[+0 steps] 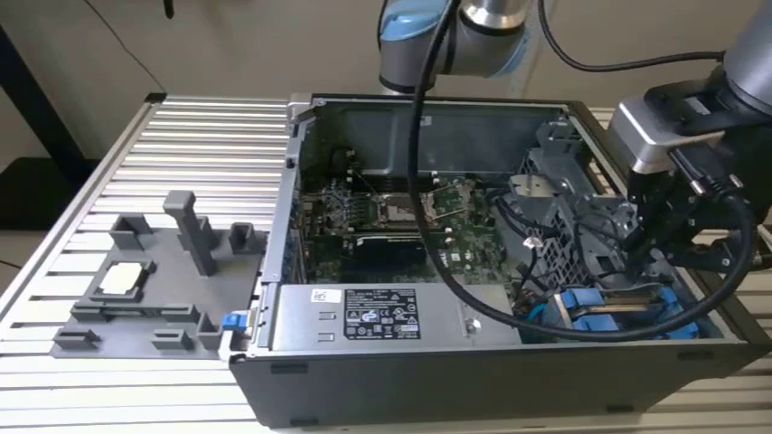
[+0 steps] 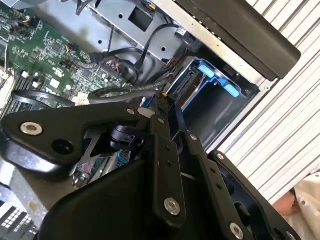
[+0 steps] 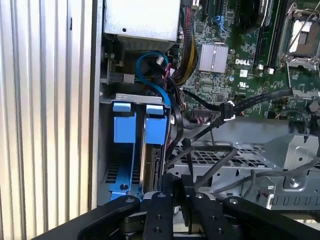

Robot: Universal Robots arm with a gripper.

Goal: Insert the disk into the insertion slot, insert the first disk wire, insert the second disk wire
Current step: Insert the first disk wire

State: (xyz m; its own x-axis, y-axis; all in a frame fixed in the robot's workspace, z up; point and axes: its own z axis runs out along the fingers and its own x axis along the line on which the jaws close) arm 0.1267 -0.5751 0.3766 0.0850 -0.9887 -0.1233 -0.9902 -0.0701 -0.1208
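At the exterior view's right, inside the open computer case (image 1: 483,371), the claw (image 1: 645,249) hangs over the drive cage. Its fingers (image 2: 167,150) are drawn nearly together, and anything between them cannot be made out. Just beyond, the blue-framed disk (image 3: 154,131) sits in the grey slot (image 3: 132,97), with black cables (image 3: 220,107) close by. The first wrist view adds the green circuit board (image 3: 240,65). The exterior view adds a printed label (image 1: 380,314), a ribbed metal table (image 1: 181,145) and a grey parts tray (image 1: 133,303).

Blue-framed disk (image 3: 154,131) in insertion slot (image 3: 131,97), gripper (image 3: 178,184) nr, blk wires (image 3: 215,112)
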